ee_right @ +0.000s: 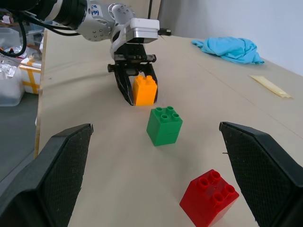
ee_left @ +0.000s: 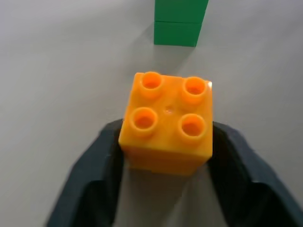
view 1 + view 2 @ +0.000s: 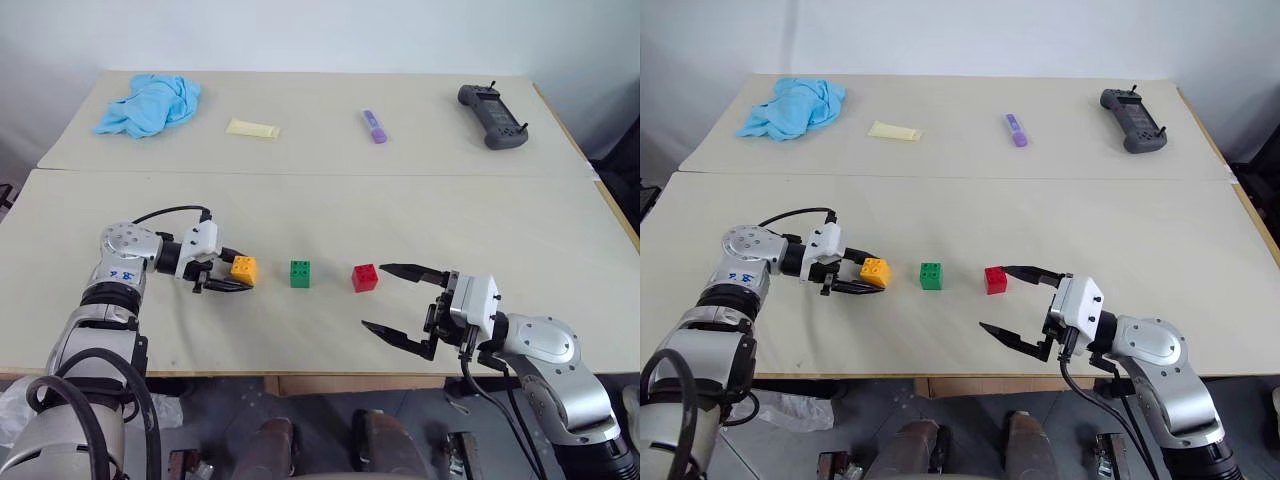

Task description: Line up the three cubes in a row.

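Left pincer (image 3: 234,277): seen at the lower left of the head view, lying low over the counter (image 3: 320,215), its two black fingers set either side of the orange-yellow cube (image 3: 243,268). In the left wrist view the fingers flank the cube closely; whether they press on it or have just slackened cannot be told.
Right pincer (image 3: 398,303): at the lower right of the head view, fingers spread wide, nothing between them, its upper finger tip just beside the red cube (image 3: 365,277).
Cubes: orange-yellow at left, green cube (image 3: 300,273) in the middle, red at right, all resting on the counter near the lower centre of the frame, roughly level with one another and apart.
Step in hand: judged to be the setting-down of the orange-yellow cube at the left end of the row.
Progress: the row is judged to be nearly or fully formed.
Next move: the left fingers would need to be opened fully and drawn back toward the left without the cube being nudged out of line.
Background: a blue cloth (image 3: 150,103) lies in the upper left of the frame.
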You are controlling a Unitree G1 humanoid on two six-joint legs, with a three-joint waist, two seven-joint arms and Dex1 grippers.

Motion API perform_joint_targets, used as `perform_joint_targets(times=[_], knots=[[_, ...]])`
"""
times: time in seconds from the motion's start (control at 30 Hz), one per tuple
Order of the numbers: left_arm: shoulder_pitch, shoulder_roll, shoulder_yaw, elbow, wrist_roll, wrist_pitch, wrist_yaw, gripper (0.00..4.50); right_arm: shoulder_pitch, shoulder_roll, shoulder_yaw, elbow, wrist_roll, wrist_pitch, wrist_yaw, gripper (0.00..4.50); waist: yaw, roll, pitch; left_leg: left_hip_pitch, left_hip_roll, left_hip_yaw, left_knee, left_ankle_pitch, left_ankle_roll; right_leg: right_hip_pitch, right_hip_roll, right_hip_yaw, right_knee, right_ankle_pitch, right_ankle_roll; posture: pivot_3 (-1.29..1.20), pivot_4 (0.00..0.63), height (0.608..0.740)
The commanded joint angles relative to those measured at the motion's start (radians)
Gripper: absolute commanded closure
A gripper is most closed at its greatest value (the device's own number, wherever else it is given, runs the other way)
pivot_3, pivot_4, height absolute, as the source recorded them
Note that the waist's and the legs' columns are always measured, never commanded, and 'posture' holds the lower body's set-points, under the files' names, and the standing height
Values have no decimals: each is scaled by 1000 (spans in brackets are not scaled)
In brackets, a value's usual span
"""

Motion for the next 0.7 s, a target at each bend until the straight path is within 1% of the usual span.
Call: perform_joint_targets(times=[0.03,0.1,0.13,0.23,0.27,0.33,0.4,0.47,0.57,0.63,0.7], knots=[[22,28,26,-5,-1,-22,13,866,-6,-10,-24,-3,24,-10,15,0,-1,0,0,0,0,0,0,0,0,0,0,0,0,0,0,0,150,740],[25,38,42,-15,-15,-20,8,256,-9,-14,-28,2,28,-10,24,0,-1,0,0,0,0,0,0,0,0,0,0,0,0,0,0,0,150,740],[30,49,58,-28,-31,-20,0,20,-14,-21,-35,9,35,-10,36,0,-1,0,0,0,0,0,0,0,0,0,0,0,0,0,0,0,150,740],[65,102,117,-99,-97,22,-42,20,-44,-50,-67,40,83,-3,93,0,-7,0,0,0,0,0,0,0,0,0,-1,0,0,0,0,0,150,740],[93,121,137,-148,-125,47,-60,20,-52,-75,-77,53,94,0,127,0,-12,0,0,0,0,0,0,0,0,0,-1,0,0,0,0,0,150,740],[167,155,173,-314,-196,96,-83,20,-78,-121,-94,94,103,0,182,0,-15,0,0,0,1,-1,0,0,0,0,-3,1,0,0,0,0,150,740],[233,178,199,-480,-240,170,-30,20,-108,-149,-107,133,110,-4,217,0,-16,0,0,0,2,-1,0,0,0,0,-5,3,-1,0,0,0,150,740],[297,200,210,-597,-258,239,14,20,-139,-170,-111,170,110,-10,252,0,-15,0,0,0,2,-2,0,0,0,1,-6,6,-1,0,0,0,150,740],[377,235,215,-679,-242,278,50,20,-194,-196,-107,238,98,-21,312,0,-14,0,0,0,2,-3,0,0,0,2,-6,7,-2,0,0,0,150,740],[417,243,235,-704,-232,250,99,20,-232,-206,-103,293,83,-39,348,0,-15,0,0,0,2,-3,0,0,0,2,-6,7,-2,0,0,0,150,740],[484,265,277,-772,-268,311,133,20,-282,-215,-91,364,57,-73,391,0,-15,1,1,0,2,-3,0,0,0,2,-5,6,-2,0,0,0,150,740]])
